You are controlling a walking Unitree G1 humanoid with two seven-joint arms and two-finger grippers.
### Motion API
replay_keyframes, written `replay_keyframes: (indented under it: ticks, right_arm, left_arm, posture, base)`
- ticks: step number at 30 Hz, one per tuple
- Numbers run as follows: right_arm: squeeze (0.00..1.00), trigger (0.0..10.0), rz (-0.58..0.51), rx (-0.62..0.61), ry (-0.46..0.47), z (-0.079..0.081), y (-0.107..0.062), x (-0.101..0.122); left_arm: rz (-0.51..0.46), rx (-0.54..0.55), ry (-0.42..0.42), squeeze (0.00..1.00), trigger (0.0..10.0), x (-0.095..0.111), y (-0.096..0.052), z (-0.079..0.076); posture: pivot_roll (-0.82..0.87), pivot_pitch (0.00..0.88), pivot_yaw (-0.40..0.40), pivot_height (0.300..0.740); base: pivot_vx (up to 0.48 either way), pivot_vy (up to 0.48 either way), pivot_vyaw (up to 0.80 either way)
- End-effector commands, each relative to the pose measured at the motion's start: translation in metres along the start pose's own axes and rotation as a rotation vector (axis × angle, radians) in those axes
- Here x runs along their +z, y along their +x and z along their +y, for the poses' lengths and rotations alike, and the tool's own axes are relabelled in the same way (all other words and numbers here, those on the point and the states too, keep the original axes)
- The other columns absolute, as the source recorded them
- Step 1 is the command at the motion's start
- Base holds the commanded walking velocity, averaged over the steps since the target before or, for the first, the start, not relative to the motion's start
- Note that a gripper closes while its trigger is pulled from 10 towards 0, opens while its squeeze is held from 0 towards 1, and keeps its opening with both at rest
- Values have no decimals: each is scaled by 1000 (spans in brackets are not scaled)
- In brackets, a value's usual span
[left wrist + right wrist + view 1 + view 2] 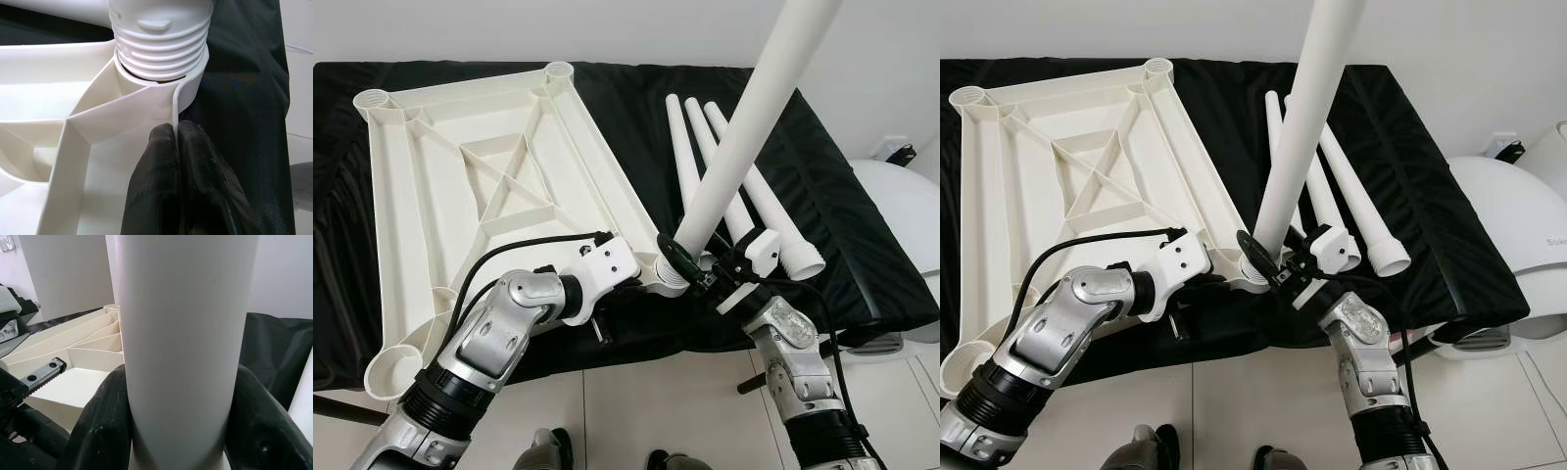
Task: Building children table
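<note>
The white plastic tabletop [480, 166] lies upside down on a black-covered surface, ribs facing up. A long white table leg [744, 127] stands tilted over the near corner socket [190, 83], its threaded end [159, 39] partly sunk into the socket. My right gripper [680, 257] is shut on the leg just above the thread, with a black finger [102, 431] on each side of the tube. My left gripper [175, 134] is shut on the tabletop's thin rim wall right beside that socket. Three loose legs [771, 208] lie side by side on the cloth to the right.
The black cloth [832, 166] ends close behind my arms, with pale tiled floor [636, 401] below. A rounded white appliance [901, 215] stands at the right, beside the covered surface. A white wall runs along the back.
</note>
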State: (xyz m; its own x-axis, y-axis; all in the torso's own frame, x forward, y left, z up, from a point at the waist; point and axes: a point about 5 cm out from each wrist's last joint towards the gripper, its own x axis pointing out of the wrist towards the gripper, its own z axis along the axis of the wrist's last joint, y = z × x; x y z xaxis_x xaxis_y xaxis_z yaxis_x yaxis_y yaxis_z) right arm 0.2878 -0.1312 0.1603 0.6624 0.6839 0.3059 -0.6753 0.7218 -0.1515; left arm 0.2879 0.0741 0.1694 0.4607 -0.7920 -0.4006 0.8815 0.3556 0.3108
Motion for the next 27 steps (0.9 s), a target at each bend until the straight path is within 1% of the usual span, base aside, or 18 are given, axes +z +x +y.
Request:
replay_keyframes:
  ticks: [1, 20, 27]
  right_arm:
    - [0, 10000, 153, 18, 73, 12, -15, -30]
    - [0, 10000, 160, -13, 60, 15, -14, -30]
    - [0, 10000, 164, -55, 73, 17, -18, -32]
  left_arm:
    - [82, -9, -57, 0, 10000, -19, 3, -7]
    - [80, -3, -61, 0, 10000, -18, 4, -7]
    - [82, 3, -68, 0, 10000, -18, 4, -7]
  posture:
    - [-19, 209, -18, 740]
    - [-20, 203, -18, 740]
    - [-22, 198, -13, 740]
  base:
    - [0, 0, 0]
    - [0, 0, 0]
    - [0, 0, 0]
